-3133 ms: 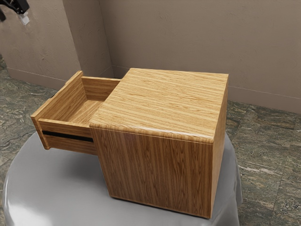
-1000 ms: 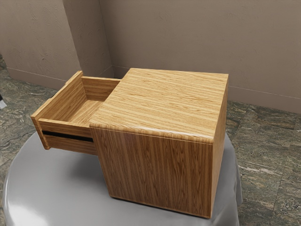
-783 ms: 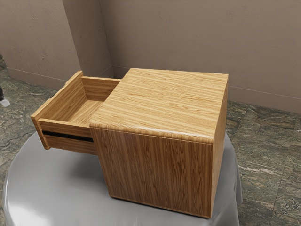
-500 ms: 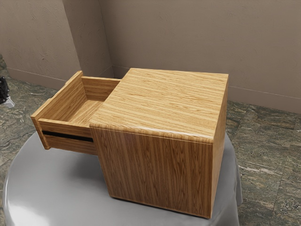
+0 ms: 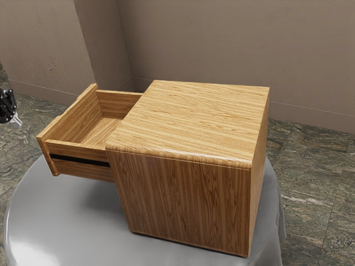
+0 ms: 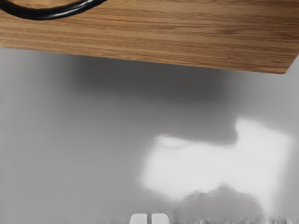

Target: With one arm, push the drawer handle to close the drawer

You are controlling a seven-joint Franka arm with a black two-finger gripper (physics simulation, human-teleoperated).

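1. Pincer (image 5: 18,121): exterior view's left edge, black body partly cut off by the frame. Pale tips angle down and slightly toward the exterior view's right. Clear gap between it and the drawer. State: narrow, the pincer (image 6: 149,219) has its two pale tips side by side in the wrist view, thin slit between them.
2. Tabletop (image 5: 52,213): smooth gray, rounded edge, under drawer and cabinet. Bright glare patch plus dark shadow near the drawer.
3. Front panel (image 5: 72,114): outer face toward the exterior view's left and back. Long axis slants from near left to far right, crosswise to the slide direction.
4. Handle (image 6: 44,15): black curved bar at the front panel's outer face, long axis roughly along the panel's width, middle bowed. Both ends cut off by the frame, so full length can't be told.
5. Drawer (image 5: 83,144): pulled well out, sticks out of the cabinet toward the exterior view's left, upright, open top up. Slide axis left-right in that view; black strip (image 5: 77,160) runs along the near side.
6. Cabinet (image 5: 191,119): wood box, upright, flat top.
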